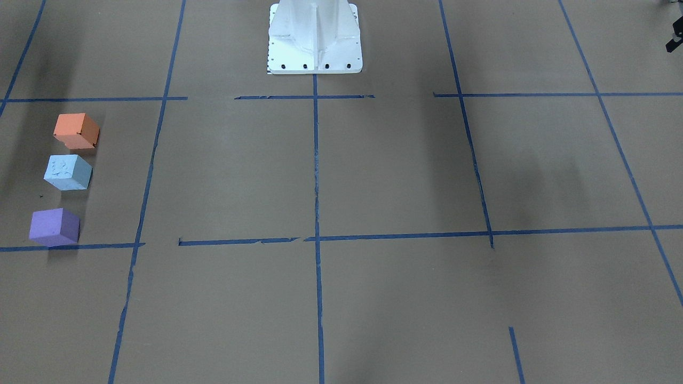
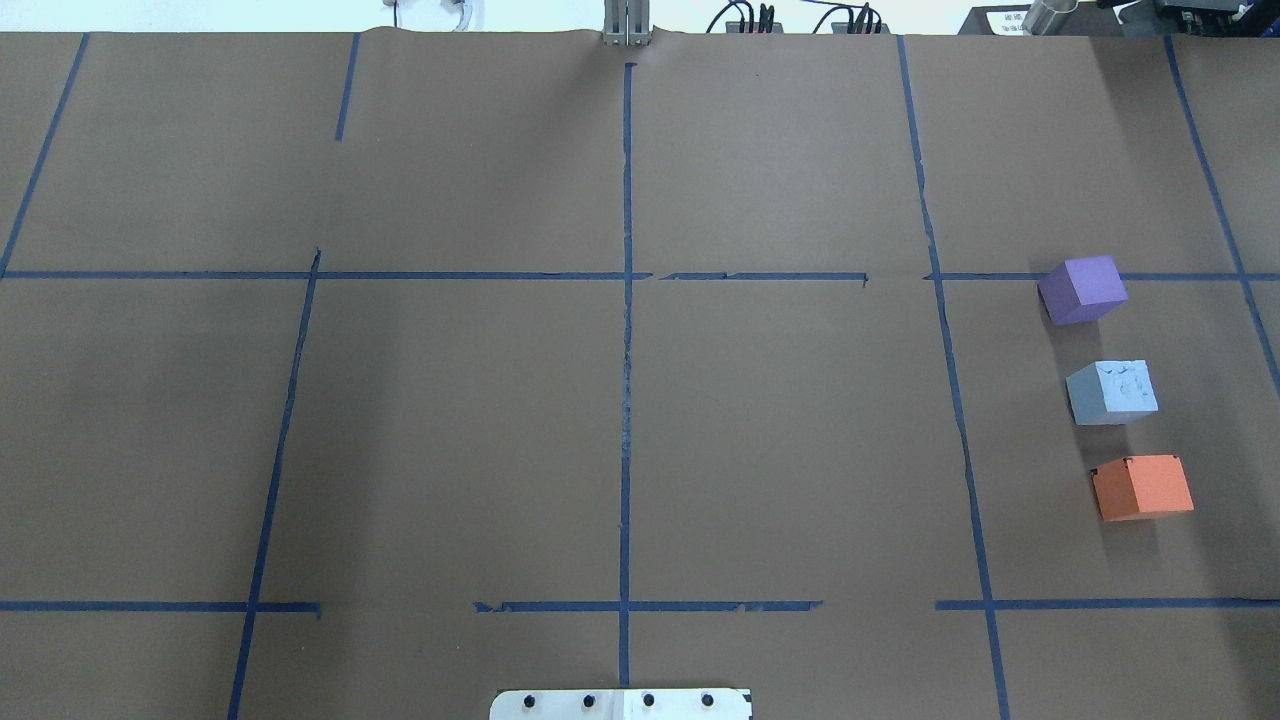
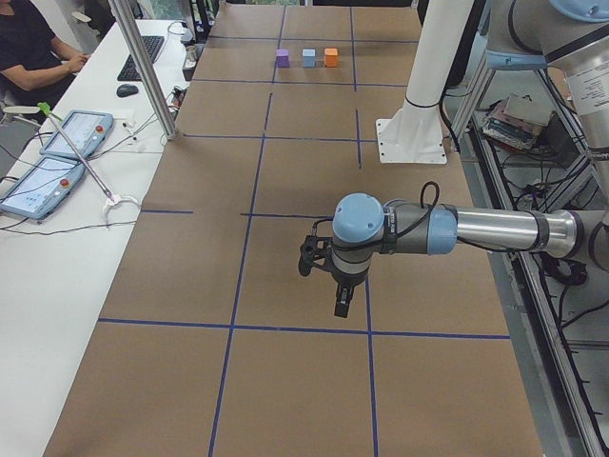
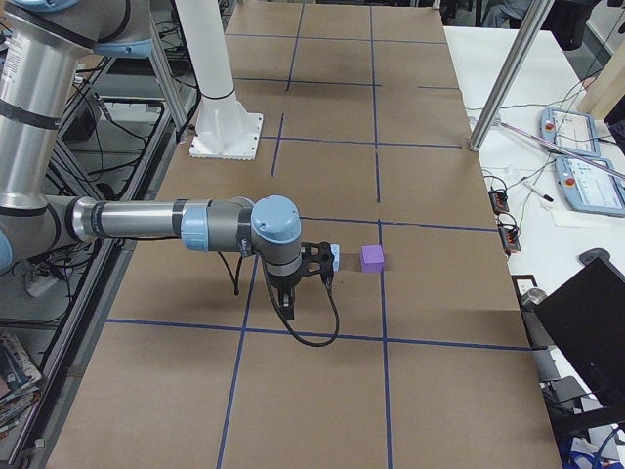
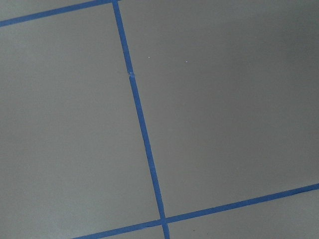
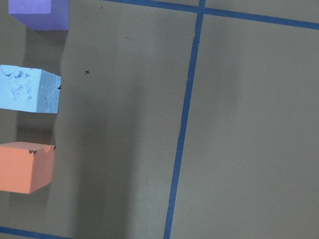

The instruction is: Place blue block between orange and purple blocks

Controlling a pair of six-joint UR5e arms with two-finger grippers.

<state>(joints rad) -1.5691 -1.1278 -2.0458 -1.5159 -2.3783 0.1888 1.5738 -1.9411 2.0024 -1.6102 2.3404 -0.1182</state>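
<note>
- Closest under my right wrist camera, the blue block [image 6: 27,89] stands by the table's [image 2: 500,400] right edge, between the purple block [image 6: 37,12] and the orange block [image 6: 25,167], apart from both
- I judge the placing done; my next move need only steer clear of the row
- I cannot tell whether my right gripper [image 4: 288,293] or left gripper [image 3: 314,259] is spread or pressed together
- No container shows

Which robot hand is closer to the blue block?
Right. The right hand hangs close by the blue block. The left hand is far away, over the table's other end.
</note>
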